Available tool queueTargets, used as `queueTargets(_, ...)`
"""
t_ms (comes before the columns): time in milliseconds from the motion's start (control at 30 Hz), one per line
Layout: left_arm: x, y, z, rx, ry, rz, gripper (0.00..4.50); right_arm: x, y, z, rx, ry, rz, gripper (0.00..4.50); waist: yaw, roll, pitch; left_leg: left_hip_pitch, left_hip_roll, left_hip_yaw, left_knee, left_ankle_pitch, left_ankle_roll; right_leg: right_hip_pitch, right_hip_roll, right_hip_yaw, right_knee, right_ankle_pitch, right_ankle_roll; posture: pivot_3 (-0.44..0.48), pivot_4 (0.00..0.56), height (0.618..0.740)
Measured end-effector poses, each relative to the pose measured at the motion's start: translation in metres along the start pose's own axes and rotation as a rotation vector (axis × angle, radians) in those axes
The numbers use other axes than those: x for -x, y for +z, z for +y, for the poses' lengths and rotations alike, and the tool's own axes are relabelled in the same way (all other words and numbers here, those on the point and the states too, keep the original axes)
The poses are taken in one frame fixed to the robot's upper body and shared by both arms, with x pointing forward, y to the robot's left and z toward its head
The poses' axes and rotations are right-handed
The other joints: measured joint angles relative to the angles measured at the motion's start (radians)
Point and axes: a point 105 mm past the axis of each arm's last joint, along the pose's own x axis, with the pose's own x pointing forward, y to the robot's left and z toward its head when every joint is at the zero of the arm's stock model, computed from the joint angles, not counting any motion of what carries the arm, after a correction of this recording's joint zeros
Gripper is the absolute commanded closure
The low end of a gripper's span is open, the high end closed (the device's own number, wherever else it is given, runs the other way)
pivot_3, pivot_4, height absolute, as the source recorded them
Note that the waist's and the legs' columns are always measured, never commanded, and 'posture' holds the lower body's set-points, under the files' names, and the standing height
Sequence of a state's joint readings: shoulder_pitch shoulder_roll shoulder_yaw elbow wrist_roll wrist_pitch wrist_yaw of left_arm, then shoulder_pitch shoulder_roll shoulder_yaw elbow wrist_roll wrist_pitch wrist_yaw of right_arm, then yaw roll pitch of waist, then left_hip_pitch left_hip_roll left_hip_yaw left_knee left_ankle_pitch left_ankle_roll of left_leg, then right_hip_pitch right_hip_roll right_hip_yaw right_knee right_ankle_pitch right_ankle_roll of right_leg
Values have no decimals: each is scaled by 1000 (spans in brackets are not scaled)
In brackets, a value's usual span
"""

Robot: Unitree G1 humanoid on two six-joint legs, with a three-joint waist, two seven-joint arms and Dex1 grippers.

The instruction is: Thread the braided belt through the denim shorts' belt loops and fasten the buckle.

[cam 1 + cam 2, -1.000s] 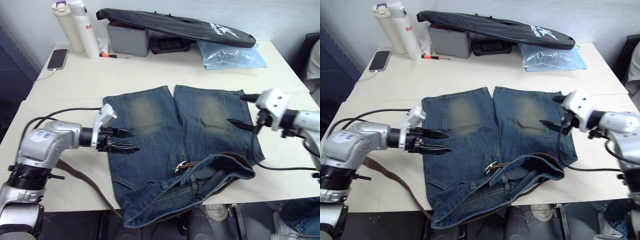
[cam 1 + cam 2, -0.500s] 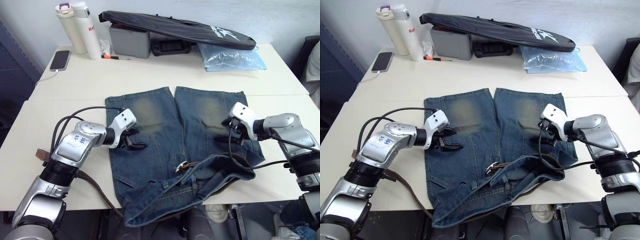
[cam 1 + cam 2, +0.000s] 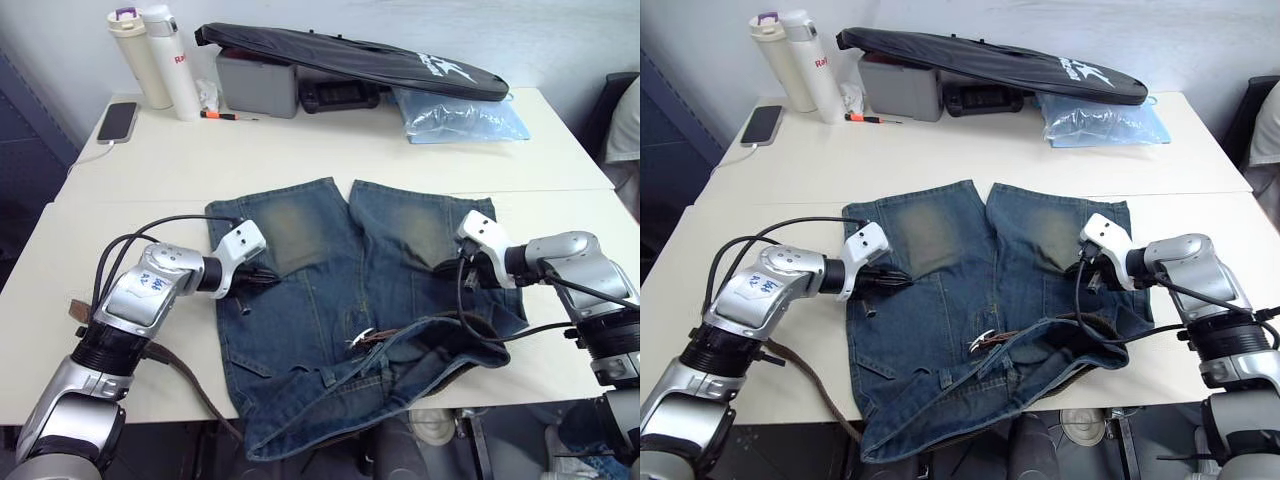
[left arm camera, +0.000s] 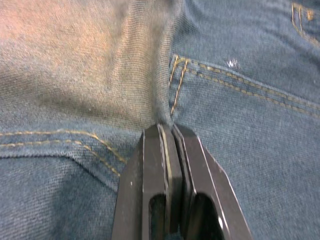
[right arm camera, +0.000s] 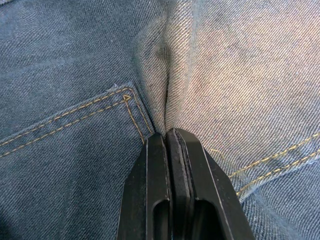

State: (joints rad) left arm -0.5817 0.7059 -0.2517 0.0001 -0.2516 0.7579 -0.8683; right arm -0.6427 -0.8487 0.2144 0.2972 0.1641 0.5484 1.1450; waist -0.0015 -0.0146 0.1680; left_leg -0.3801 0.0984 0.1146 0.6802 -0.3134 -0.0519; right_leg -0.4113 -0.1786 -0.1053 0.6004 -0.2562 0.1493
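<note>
Tabletop: both grippers now clamping denim shorts (image 3: 350, 290).

Even soft indoor light, faint shadows, wrist close-ups slightly soft

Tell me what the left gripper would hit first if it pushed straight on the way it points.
The left gripper is already shut on a pinched fold of the denim shorts; straight on it would likely just meet more of that denim.

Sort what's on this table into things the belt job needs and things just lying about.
For the job:
denim shorts
braided belt
buckle
left tool and right tool, each pinching shorts fabric

Lying about:
long black bag
two bottles
phone
grey case
plastic bag
</note>
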Motion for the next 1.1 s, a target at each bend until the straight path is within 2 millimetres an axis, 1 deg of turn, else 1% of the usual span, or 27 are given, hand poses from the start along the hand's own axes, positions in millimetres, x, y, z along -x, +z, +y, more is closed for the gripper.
queueTargets(100,-2,0,4,3,9,-14,4449,-2,2,1,-1,2,-12,4500,0,0,0,0,0,0,1,0,0,0,0,0,0,0,0,0,150,739)
queueTargets(133,-3,4,10,1,24,-31,4449,-6,7,-2,-5,-6,-29,4500,-1,0,0,0,0,0,2,0,0,0,0,0,0,0,0,0,150,739)
queueTargets(167,-2,12,35,-18,136,-36,4449,-13,34,-10,46,-51,-103,4500,-4,4,3,0,0,0,1,2,-1,-2,0,0,1,1,-1,0,150,739)
queueTargets(200,-1,15,47,-30,187,-35,4449,-14,43,-20,61,-97,-122,4500,-5,4,4,-2,0,1,0,2,-1,-3,0,0,2,1,-1,0,150,739)
queueTargets(267,0,21,63,-70,245,-33,4449,-17,51,-33,74,-156,-136,4500,-5,4,4,-7,0,1,0,2,-1,-7,0,0,1,1,0,0,150,739)
queueTargets(367,-2,30,80,-147,301,2,4449,-27,59,-44,108,-199,-134,4500,-8,5,4,-8,0,3,0,2,0,-8,0,0,0,2,2,0,150,739)
queueTargets(500,-3,36,91,-191,336,16,4449,-31,64,-53,145,-228,-136,4500,-13,5,4,-8,0,3,-2,2,0,-8,0,0,-3,3,2,0,150,739)
queueTargets(533,-5,41,97,-215,353,15,4449,-32,65,-58,153,-248,-132,4500,-15,5,5,-9,-1,3,-3,2,0,-8,0,0,-5,3,3,0,150,739)
queueTargets(667,-6,49,103,-256,370,14,4449,-36,64,-63,167,-281,-126,4500,-27,5,5,-9,-1,4,-7,2,0,-8,0,0,-8,4,4,0,150,739)
queueTargets(767,-10,47,104,-259,368,16,4449,-40,60,-65,160,-307,-136,4500,-33,5,5,-7,-1,5,-12,2,0,-8,0,-1,-10,4,4,0,150,739)
queueTargets(967,-11,44,105,-268,362,18,4449,-45,60,-66,170,-328,-159,4500,-38,5,5,-6,-1,6,-13,3,0,-8,0,-2,-9,4,4,0,150,739)
queueTargets(1033,-10,43,104,-259,351,13,3777,-45,61,-66,161,-328,-165,4500,-39,5,5,-6,-1,6,-13,3,0,-8,0,-2,-9,4,4,0,150,739)
queueTargets(1067,-10,43,103,-249,335,5,3478,-45,61,-67,155,-328,-169,4161,-39,5,5,-6,-1,6,-13,3,0,-8,0,-2,-9,4,4,0,150,739)
queueTargets(1100,-10,42,101,-240,319,-2,3072,-44,61,-67,152,-328,-173,3788,-39,5,5,-6,-1,6,-13,3,0,-8,0,-2,-9,4,4,0,150,739)
